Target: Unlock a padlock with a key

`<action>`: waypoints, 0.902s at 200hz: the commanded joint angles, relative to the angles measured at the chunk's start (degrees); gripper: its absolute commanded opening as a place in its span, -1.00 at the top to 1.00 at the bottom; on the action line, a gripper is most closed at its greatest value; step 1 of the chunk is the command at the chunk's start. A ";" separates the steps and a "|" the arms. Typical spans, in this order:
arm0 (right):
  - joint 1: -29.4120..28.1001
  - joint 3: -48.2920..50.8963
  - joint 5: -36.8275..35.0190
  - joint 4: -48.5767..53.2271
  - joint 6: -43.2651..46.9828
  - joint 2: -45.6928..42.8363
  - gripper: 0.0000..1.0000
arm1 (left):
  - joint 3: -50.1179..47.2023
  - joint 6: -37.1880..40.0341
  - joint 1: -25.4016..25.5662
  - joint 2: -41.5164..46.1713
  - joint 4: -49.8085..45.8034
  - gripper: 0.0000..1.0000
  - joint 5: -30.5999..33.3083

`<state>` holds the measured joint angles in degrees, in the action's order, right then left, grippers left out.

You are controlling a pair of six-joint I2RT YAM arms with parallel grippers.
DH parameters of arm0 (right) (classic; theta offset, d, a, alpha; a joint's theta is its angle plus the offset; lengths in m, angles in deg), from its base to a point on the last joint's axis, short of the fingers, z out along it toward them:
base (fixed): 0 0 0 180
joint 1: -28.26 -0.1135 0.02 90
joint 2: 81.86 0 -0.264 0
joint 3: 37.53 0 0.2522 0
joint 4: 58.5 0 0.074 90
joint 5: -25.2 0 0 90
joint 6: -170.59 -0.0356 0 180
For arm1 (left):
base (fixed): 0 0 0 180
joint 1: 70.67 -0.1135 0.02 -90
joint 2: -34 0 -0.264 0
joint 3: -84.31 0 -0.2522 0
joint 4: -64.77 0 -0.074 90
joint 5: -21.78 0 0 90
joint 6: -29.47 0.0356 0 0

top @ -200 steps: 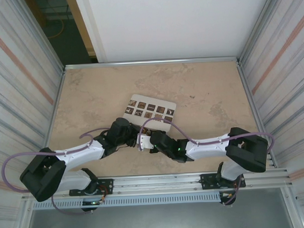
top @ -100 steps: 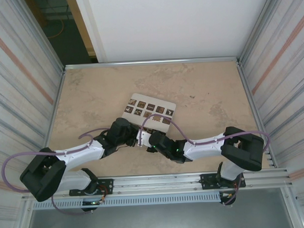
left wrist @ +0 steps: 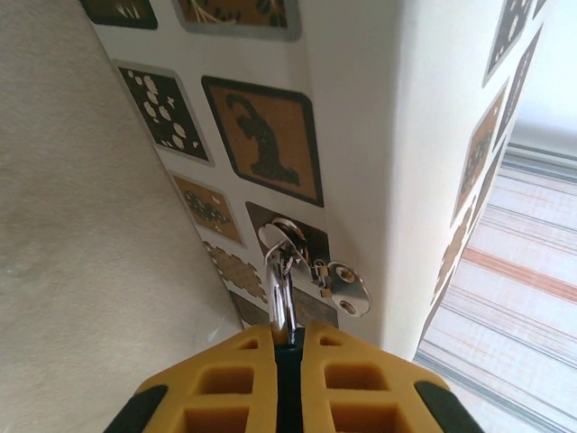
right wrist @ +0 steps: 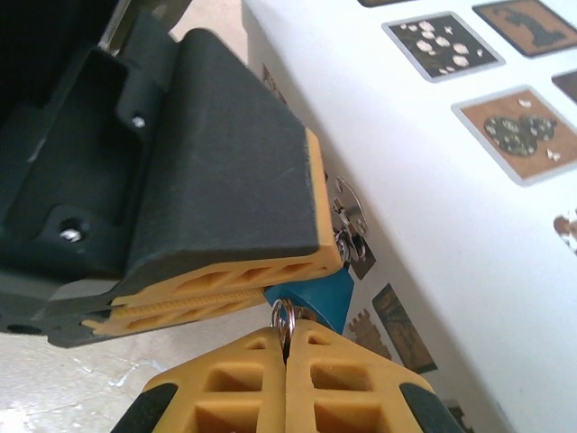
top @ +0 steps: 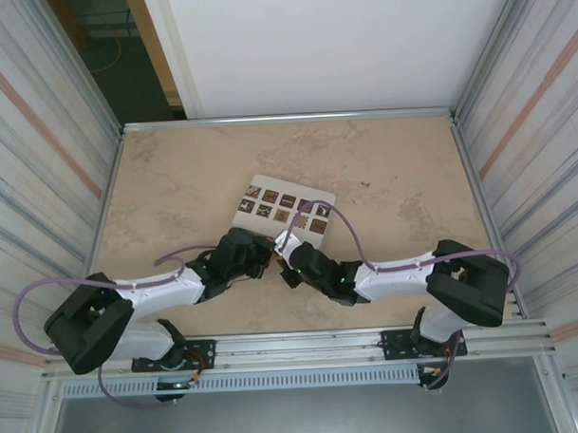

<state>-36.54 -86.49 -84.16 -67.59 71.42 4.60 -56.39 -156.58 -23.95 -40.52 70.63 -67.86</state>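
My two grippers meet near the middle of the table (top: 174,182), the left arm reaching in from 8 o'clock and the right from 4 o'clock. Just beyond them, at about 12 o'clock, lies the white box (top: 290,203), flat on the table, with rows of dark patterned squares on its top and along its near side. What it holds I cannot see.

My left gripper (left wrist: 287,336) has its yellow pads pressed together with hardly a gap. A bright metal loop (left wrist: 281,290) rises out of the seam between them toward 12 o'clock. Small split rings hang on that loop, and the box's metal latch sits off toward 3 o'clock, its flat silver plate with holes lying close against the box's side.

My right gripper (right wrist: 287,341) is pinched fully closed, nipping a small ring (right wrist: 281,316) right at the fingertips. The padlock (right wrist: 317,298) sits at 1 o'clock from those tips. Its blue body is wedged between them and the end of my left fingers, which loom in from 10 o'clock. It touches both, just beside the box's lower edge. Whether a key blade lies between my right pads I cannot tell.
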 commanded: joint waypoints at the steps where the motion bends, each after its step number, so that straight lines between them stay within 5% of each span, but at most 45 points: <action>1: 3.04 0.40 2.20 -5.03 -8.17 -3.17 1.00 | -0.40 -0.50 3.85 -0.34 3.42 1.00 -4.70; 56: 5.77 4.53 2.79 -1.93 -8.22 -6.19 1.00 | 1.13 0.97 5.40 -2.27 3.50 1.00 -3.63; 114: 9.75 8.92 9.66 2.76 -12.22 -13.75 1.00 | 4.42 7.52 5.40 1.33 -5.24 0.10 -1.88; 180: 19.61 14.17 23.72 12.13 -25.67 -27.02 1.00 | 10.58 21.13 5.40 13.11 -24.18 -0.17 7.80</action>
<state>-19.55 -73.57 -66.72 -59.13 53.76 -18.20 -48.67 -143.31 -18.80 -31.12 55.79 -65.79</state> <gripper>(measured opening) 0.060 0.579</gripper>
